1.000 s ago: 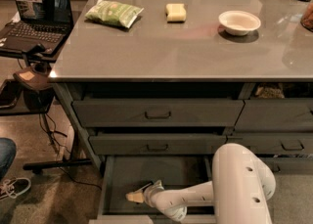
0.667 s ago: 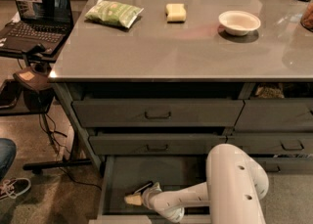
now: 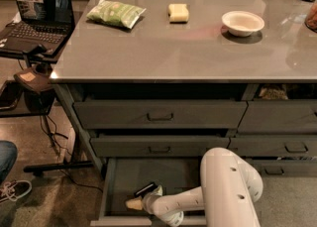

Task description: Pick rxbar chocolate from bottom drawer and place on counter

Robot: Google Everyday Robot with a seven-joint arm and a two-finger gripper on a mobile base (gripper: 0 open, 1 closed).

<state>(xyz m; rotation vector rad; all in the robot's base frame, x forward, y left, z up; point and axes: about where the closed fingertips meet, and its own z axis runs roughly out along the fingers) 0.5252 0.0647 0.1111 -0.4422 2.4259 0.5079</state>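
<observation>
The rxbar chocolate (image 3: 146,190) is being judged light, thin, slightly pliant and slick-wrapped, best pinched across its narrow width. It is lying in the bottom drawer (image 3: 116,181), pulled out beneath the counter (image 3: 198,52) front edge toward the front-left corner, right beside the gripper (image 3: 134,202). The gripper's opening, or any hold, cannot be told.

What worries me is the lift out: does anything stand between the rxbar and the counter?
Nothing visible. The gripper is at the rxbar in the open bottom drawer; the counter is bare near its edge, with the bag, block and bowl farther back.
</observation>
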